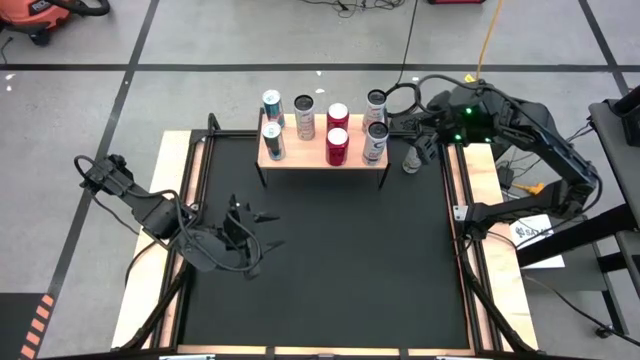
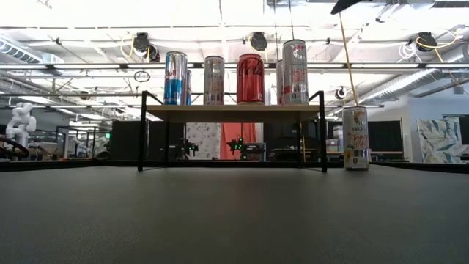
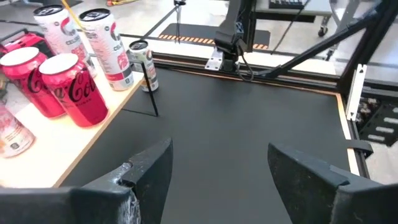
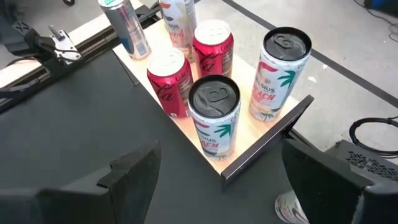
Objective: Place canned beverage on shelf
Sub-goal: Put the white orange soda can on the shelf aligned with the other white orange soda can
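The shelf (image 1: 301,156), a light-wood board on thin black legs, stands at the far middle of the black mat and carries several upright cans: blue, pink-white, red and white ones. In the low view they stand in a row on the shelf (image 2: 234,113). One more white can (image 1: 411,160) stands upright on the mat just right of the shelf (image 2: 356,138). My right gripper (image 4: 217,168) is open and hovers above that can (image 4: 291,208) and the shelf's right end. My left gripper (image 3: 217,162) is open and empty at the mat's near left (image 1: 260,228).
Black frame rails and wooden strips run along the mat's left and right edges (image 1: 455,200). The shelf's black legs (image 2: 323,132) stand close to the loose can. The wide black mat (image 1: 330,270) lies open between the two arms.
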`<state>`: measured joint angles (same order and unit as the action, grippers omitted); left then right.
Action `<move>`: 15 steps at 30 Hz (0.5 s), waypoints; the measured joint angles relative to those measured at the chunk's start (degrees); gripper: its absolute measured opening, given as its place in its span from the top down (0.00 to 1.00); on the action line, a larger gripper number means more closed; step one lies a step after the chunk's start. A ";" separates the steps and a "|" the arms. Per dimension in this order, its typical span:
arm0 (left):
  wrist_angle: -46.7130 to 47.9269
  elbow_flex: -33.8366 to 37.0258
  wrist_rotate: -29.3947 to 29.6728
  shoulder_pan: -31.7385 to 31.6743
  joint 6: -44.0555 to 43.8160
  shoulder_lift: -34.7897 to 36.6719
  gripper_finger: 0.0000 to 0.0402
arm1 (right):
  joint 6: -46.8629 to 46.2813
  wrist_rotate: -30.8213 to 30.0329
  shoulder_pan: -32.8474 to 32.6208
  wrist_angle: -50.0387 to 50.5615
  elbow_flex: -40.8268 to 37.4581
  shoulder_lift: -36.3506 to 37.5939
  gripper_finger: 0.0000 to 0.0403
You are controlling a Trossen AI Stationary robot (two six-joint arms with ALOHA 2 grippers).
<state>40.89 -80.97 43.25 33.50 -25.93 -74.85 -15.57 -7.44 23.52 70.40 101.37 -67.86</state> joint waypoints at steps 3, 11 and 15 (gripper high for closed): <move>0.04 0.00 0.96 -0.01 -0.69 0.00 0.35 | 0.10 -0.02 -0.01 0.01 0.01 -0.35 0.21; 0.39 0.00 2.03 -0.05 -0.73 0.00 0.35 | 2.80 -0.02 -0.01 0.03 -0.01 -0.77 0.21; 0.43 0.00 2.03 0.01 -0.71 0.00 0.35 | 1.50 -0.01 -0.01 0.05 0.01 -0.85 0.21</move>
<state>41.32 -80.97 45.28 33.52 -26.63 -74.85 -14.08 -7.45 23.51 70.45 101.38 -68.71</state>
